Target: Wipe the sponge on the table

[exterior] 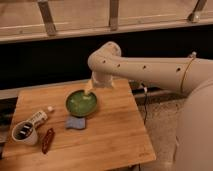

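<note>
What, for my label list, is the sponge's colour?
The sponge is light blue, camera view; the gripper hangs above the green bowl.

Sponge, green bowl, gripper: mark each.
sponge (pixel 76 122), camera view, pad centre.
green bowl (pixel 81 104), camera view, inner floor.
gripper (pixel 90 87), camera view, tip over the green bowl's far rim.

No text, label or number is showing clearly enough to read, not even on the small bottle (pixel 39 118) lying on the table (pixel 115 135). The gripper (pixel 89 88) is hanging just above the far rim of the green bowl (pixel 81 103).
</note>
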{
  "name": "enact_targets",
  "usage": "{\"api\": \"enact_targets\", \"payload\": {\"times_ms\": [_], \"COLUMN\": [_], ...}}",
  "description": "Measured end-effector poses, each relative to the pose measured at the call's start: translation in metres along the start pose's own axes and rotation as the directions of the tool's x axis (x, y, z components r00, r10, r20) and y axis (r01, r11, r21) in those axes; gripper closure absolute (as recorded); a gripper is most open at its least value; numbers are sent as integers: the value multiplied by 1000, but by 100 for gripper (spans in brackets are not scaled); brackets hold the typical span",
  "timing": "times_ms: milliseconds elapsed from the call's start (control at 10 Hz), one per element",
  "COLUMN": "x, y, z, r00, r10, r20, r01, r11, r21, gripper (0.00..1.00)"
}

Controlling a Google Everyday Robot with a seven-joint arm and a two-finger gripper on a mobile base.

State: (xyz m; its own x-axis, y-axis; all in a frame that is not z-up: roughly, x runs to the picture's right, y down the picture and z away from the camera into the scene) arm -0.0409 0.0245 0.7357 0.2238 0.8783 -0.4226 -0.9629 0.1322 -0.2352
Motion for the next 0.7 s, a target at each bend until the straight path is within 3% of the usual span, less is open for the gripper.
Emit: {"api": "enact_targets", "payload": {"times_ms": [100,500,700], "x": [8,8,9], "y": [8,9,9], "z": [4,3,6], "r00": [1000,1000,1000], "r10": [2,2,-9], "r20": [-7,-6,-24], "r01": [-2,-2,8], "r11": [1000,1000,999], "r21": [-21,-23,-31], "gripper": [20,20,20]}}
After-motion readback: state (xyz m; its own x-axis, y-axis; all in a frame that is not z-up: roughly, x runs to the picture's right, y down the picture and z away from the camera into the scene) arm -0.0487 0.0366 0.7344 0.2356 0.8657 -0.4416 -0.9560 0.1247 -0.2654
